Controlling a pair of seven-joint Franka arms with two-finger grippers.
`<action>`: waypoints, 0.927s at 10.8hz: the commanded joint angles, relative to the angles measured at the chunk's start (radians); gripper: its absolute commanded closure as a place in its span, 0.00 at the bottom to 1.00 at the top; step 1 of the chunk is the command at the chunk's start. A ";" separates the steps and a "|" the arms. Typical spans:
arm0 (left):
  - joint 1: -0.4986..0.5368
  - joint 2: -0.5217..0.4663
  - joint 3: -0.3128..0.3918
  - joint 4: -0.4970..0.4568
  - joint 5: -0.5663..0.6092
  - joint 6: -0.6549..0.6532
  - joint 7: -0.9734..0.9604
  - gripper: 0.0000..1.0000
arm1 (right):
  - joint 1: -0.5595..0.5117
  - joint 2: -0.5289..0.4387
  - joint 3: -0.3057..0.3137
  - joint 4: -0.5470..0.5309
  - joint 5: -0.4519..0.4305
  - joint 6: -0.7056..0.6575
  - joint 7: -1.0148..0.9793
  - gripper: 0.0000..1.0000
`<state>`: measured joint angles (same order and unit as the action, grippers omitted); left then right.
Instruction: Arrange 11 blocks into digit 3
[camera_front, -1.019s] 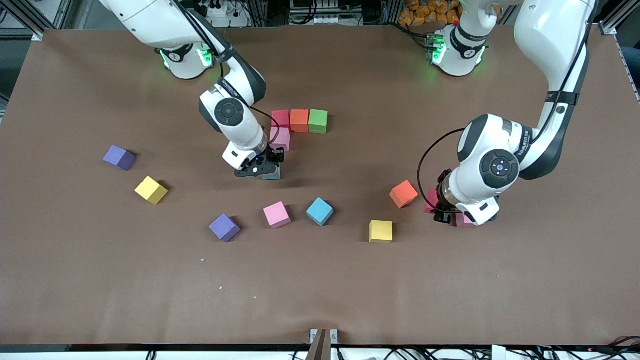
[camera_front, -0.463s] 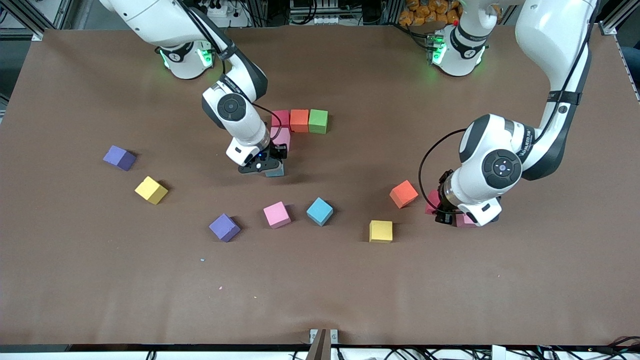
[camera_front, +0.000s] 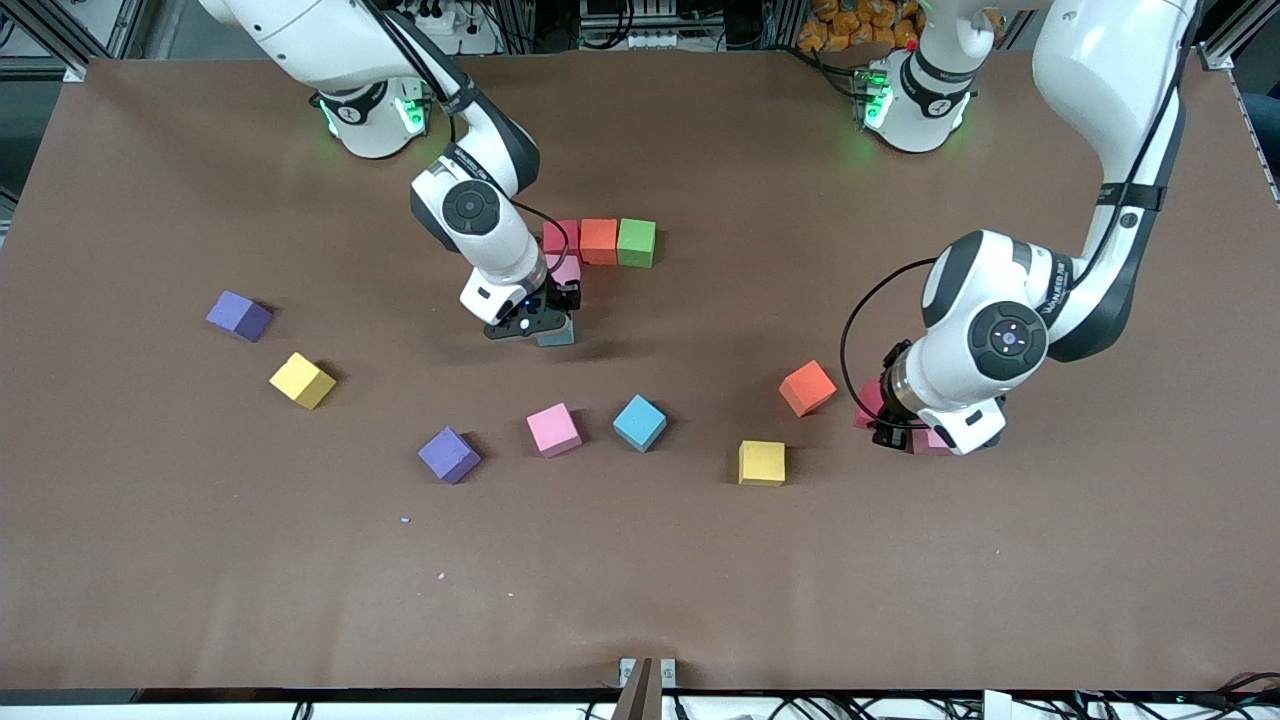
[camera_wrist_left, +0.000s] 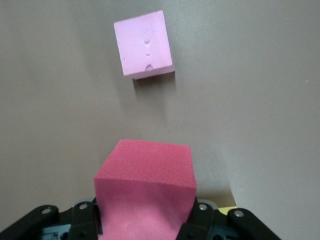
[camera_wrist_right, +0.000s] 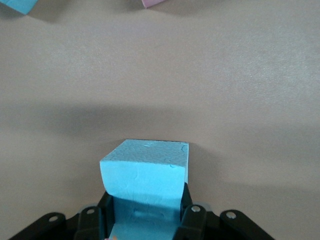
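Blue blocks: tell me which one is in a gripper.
The blue block clamped in the right gripper, beside the pink block; the other blue block sits free on the table.

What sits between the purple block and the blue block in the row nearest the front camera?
A pink block lies between the purple block and the blue block, apart from both; the front view shows it.

A brown cloth-like mat covers the desk (camera_front: 640, 580), smooth and flat along the edge nearest the front camera. A few tiny pale specks (camera_front: 405, 520) lie on it. A small metal bracket (camera_front: 646, 676) sits at the middle of that near edge. Above the top edge are cables and a heap of orange objects (camera_front: 850, 20).
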<state>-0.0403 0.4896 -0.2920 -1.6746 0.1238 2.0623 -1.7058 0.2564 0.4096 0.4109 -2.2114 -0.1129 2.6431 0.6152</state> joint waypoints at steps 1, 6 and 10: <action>0.023 0.006 -0.006 0.012 0.016 -0.017 0.060 0.94 | -0.009 -0.032 0.011 -0.040 -0.002 0.012 0.018 0.86; 0.005 0.012 -0.015 0.012 0.000 -0.016 0.060 0.94 | -0.009 -0.034 0.014 -0.060 -0.002 0.031 0.020 0.86; -0.029 0.041 -0.015 0.024 -0.024 -0.016 -0.029 0.94 | -0.009 -0.034 0.023 -0.062 -0.002 0.032 0.029 0.86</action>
<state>-0.0643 0.5075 -0.3078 -1.6746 0.1151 2.0621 -1.6931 0.2563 0.4023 0.4168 -2.2424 -0.1129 2.6661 0.6203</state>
